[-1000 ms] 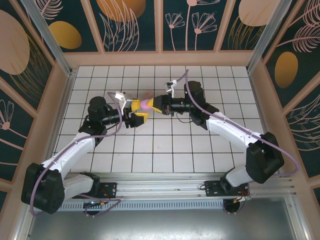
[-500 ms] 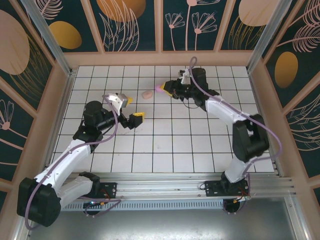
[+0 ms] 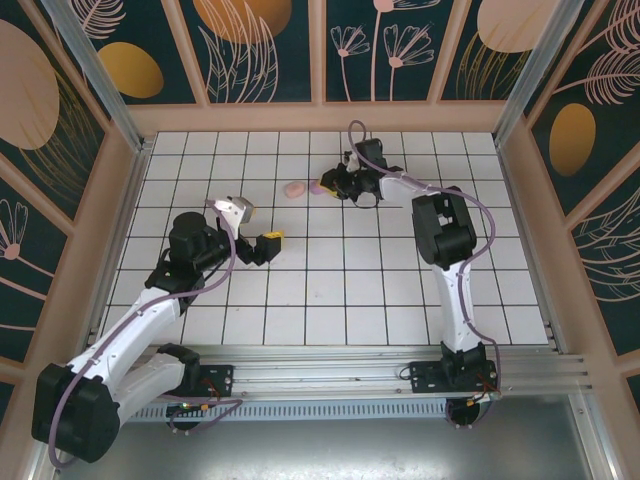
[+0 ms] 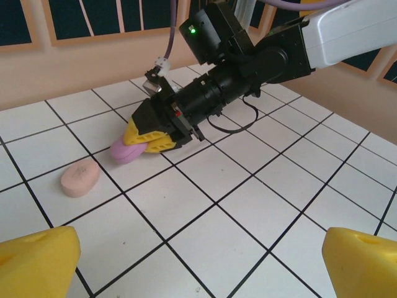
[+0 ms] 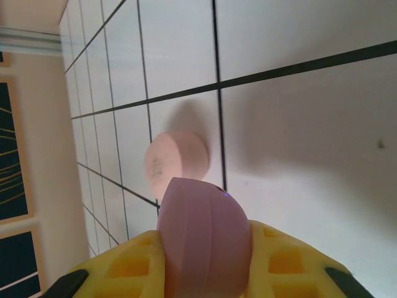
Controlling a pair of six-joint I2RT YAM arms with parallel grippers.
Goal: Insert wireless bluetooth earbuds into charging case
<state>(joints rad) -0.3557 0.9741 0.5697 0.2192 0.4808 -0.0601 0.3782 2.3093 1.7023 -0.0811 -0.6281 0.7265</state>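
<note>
Tiles point(image 4: 248, 205): purple case point(image 4: 124, 153) in right pincer point(image 4: 147, 139)

Lab robot booth — tiled floor point(image 3: 330, 290), floral wall panels point(image 3: 260, 50), aluminium rail point(image 3: 330, 358).

Item 1: pink charging case point(image 4: 80, 177). Pale pink, oval and pebble-like, lid closed. It lies flat on a white tile of the floor point(image 4: 248, 205), free of any grip.

Item 2: purple charging case point(image 4: 127, 150). Lilac, same rounded shape, closed with a seam line showing. It is clamped between the yellow fingers of the right gripper point(image 4: 146, 140), protruding forward and tilted down toward the tiles. It sits just beside the pink case, not touching it.
</note>
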